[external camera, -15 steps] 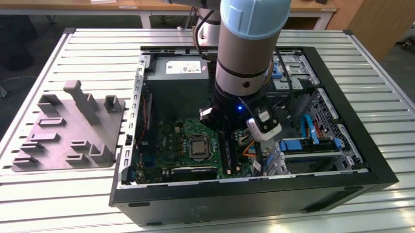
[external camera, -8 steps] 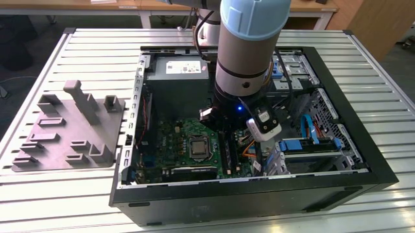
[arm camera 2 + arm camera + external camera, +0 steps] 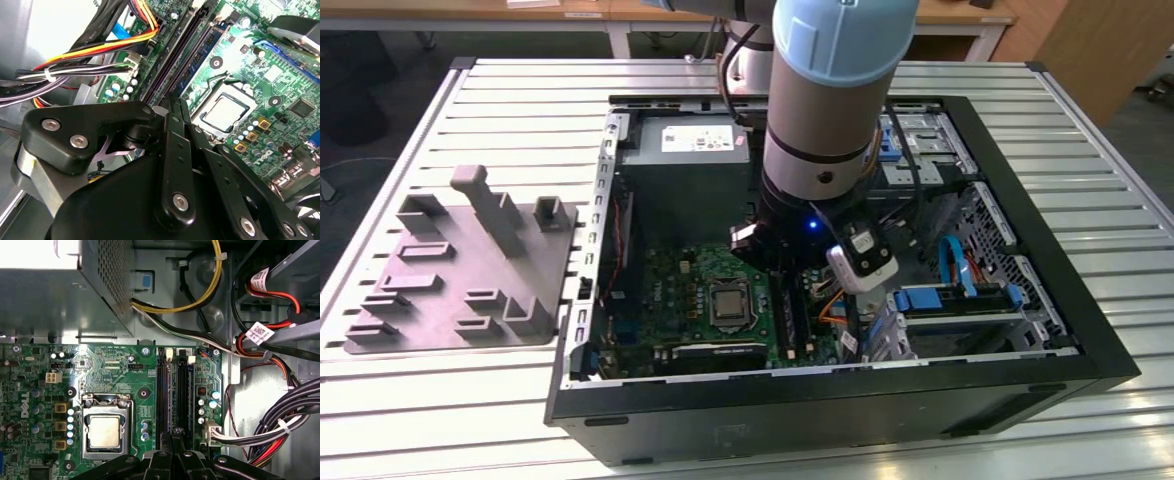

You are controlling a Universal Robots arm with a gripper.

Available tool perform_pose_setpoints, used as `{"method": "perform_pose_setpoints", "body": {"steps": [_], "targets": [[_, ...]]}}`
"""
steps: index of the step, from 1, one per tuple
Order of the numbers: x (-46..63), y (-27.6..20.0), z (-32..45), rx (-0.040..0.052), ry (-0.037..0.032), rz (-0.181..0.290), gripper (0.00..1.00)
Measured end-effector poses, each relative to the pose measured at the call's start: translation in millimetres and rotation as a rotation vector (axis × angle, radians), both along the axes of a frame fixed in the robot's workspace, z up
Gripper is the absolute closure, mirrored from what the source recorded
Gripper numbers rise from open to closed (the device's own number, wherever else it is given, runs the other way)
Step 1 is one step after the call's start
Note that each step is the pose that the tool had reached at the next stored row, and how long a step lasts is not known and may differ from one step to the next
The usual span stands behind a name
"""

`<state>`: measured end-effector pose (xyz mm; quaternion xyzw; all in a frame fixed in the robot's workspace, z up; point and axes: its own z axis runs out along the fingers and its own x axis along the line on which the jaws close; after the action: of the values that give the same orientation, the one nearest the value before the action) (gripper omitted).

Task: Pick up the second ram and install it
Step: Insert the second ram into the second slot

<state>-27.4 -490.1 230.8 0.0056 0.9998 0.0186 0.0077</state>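
Item: second ram (image 3: 202, 52). A narrow blue-green stick that appears to stand on edge in a memory slot (image 3: 162, 395) next to the processor socket (image 3: 104, 431). I cannot tell whether it is fully seated.

Gripper (image 3: 172, 102): in both wrist views its black fingers (image 3: 172, 440) come together to a single thin tip. Nothing shows between them. The tip is at the far end of the slot row, just beside the stick's end. Whether they touch is unclear.

Motherboard (image 3: 680, 290): green, lying flat in the floor of the case. The socket is closed under its metal frame.

Cable bundle (image 3: 90, 55): yellow, orange, red and black leads, running beside the slots on the side away from the socket.

Power supply (image 3: 687, 150): grey box with a white label, in the upper middle of the exterior view, beyond the board.

Computer case (image 3: 1067, 330): black tower on its side, panel off, centre of the exterior view.

Robot arm (image 3: 834, 100): grey and pale blue, reaching straight down into the case.

Holder plate (image 3: 454, 270): grey, with upright posts, at the exterior view's left, apart from the case.

Table (image 3: 520, 90): slatted metal top, carrying both.
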Motion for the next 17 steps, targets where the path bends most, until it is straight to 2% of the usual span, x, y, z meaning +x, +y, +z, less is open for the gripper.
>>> {"method": "perform_pose_setpoints", "body": {"steps": [17], "targets": [[-0.2, 0.0, -5.3, -0.0001, 0.0001, -0.005, 0.89]]}}
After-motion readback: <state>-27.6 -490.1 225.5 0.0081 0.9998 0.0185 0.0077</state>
